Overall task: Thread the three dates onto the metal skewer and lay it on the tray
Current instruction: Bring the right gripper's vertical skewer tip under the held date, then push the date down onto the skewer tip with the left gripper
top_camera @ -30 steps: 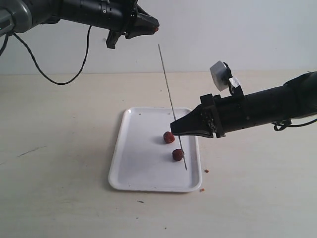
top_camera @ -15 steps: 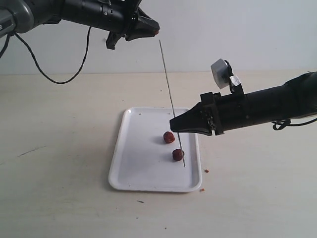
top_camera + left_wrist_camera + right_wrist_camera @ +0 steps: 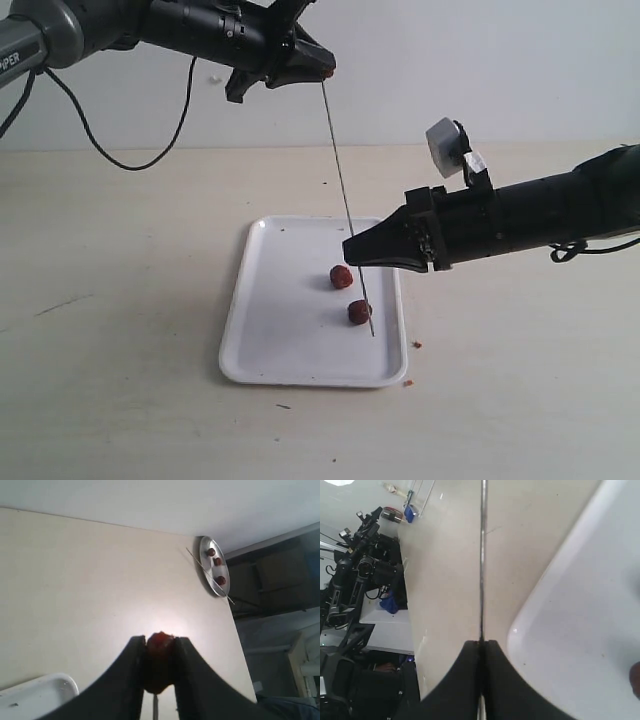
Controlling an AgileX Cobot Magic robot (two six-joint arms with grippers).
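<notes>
On the pale counter (image 3: 120,300), the flat white rectangular tray (image 3: 290,350) is seen carrying one small wrinkled reddish-brown date (image 3: 342,277) and a second date (image 3: 359,312). Above it, the thin grey metal skewer (image 3: 338,170) is pinched near-upright by the fully closed right hand (image 3: 349,250). The left hand (image 3: 322,70), clamped on the third date (image 3: 159,647), has been brought across to the skewer's top tip, so piercing is judged imminent. Only "PER" can be read on the left arm (image 3: 60,25).

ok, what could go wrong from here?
1. The thin skewer is clamped only low down by the right gripper; pressing the held date in the left gripper onto its top tip could bend it or glance off-centre.
2. Its lower end hangs near two loose dates on the tray; a slip may knock them.
</notes>
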